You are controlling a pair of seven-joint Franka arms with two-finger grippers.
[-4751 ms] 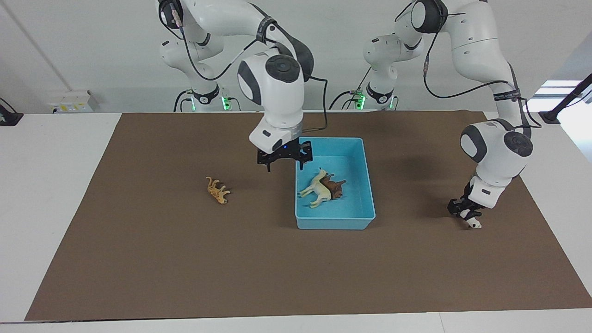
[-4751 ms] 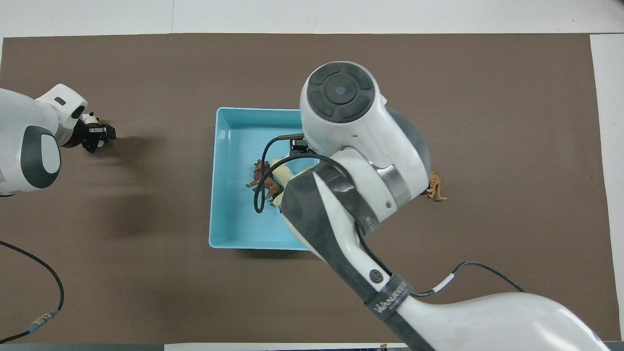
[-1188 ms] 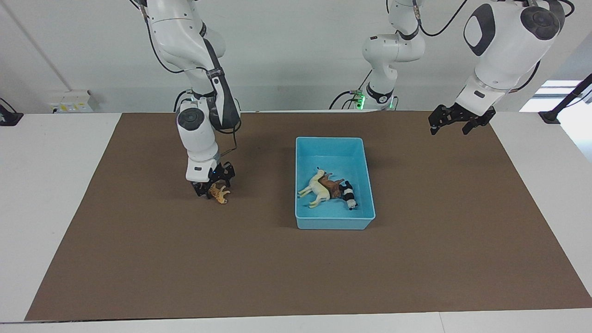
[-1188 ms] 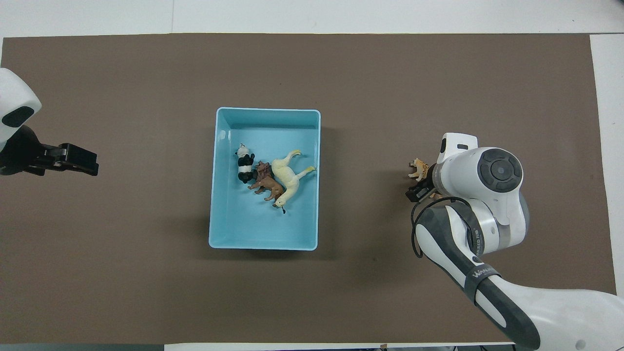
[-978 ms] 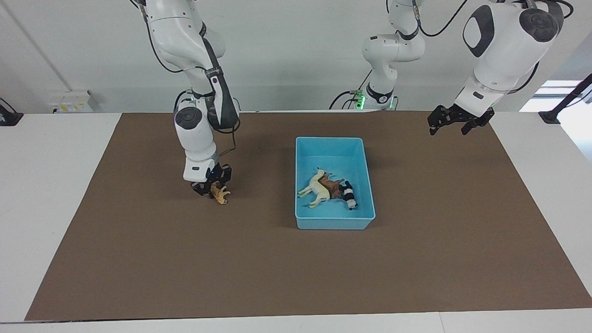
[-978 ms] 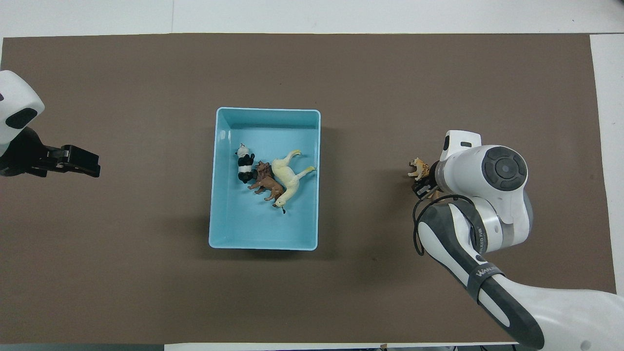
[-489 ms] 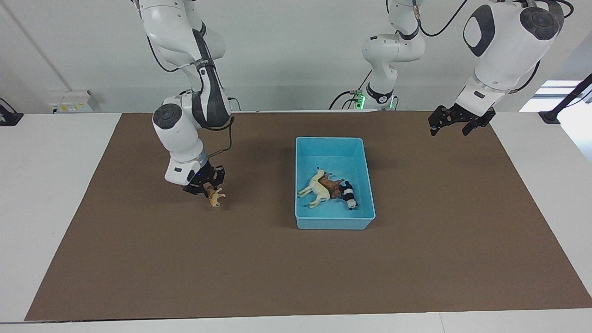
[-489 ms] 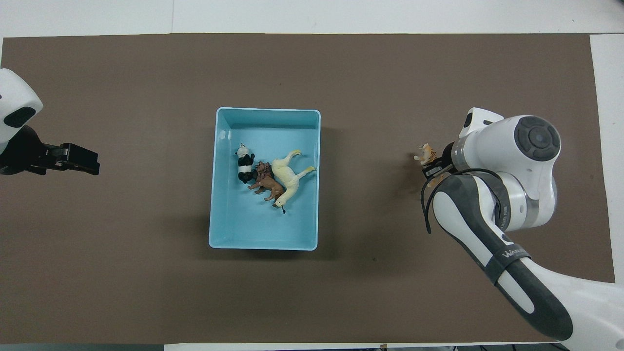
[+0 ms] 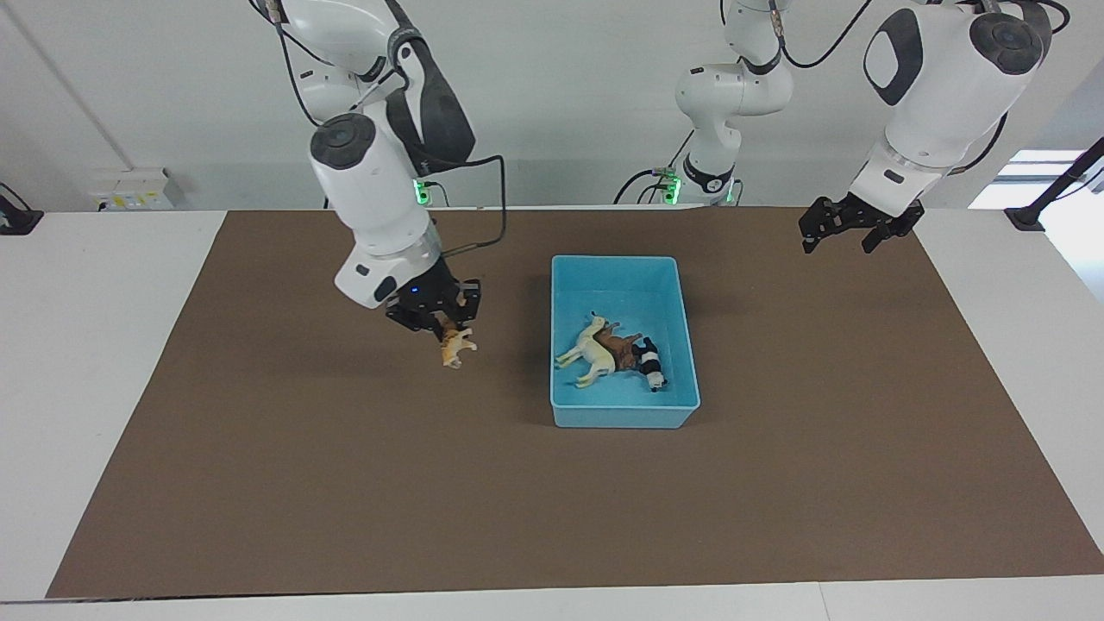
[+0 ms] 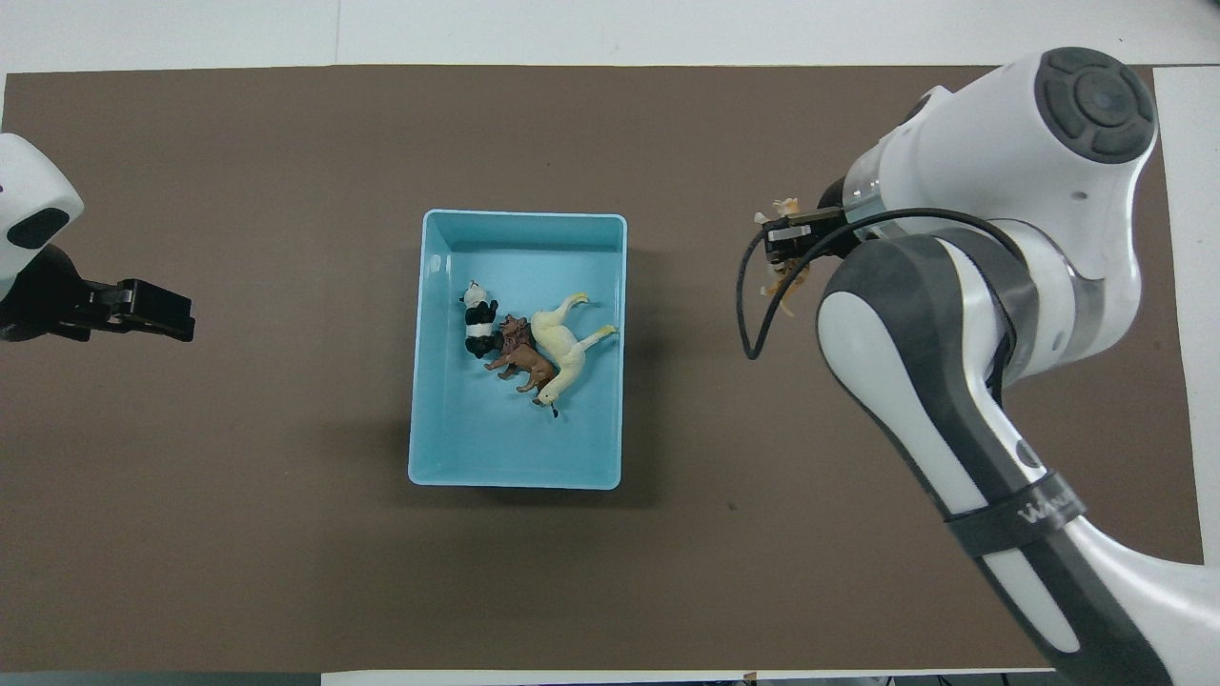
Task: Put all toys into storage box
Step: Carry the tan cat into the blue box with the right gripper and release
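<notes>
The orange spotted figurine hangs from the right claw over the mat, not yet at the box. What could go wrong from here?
1. The right claw grips the orange spotted figurine only at its upper end, most of it dangling below, so it may slip out before reaching the light blue storage box.
2. The dangling legs might catch the box wall if the claw travels low.
3. Dropped onto the llama, brown figurine and panda, it might bounce.

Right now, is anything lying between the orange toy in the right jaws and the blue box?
Nothing. The right gripper holds the orange toy in the air over bare brown mat, short of the blue box. Both views show that stretch bare.
</notes>
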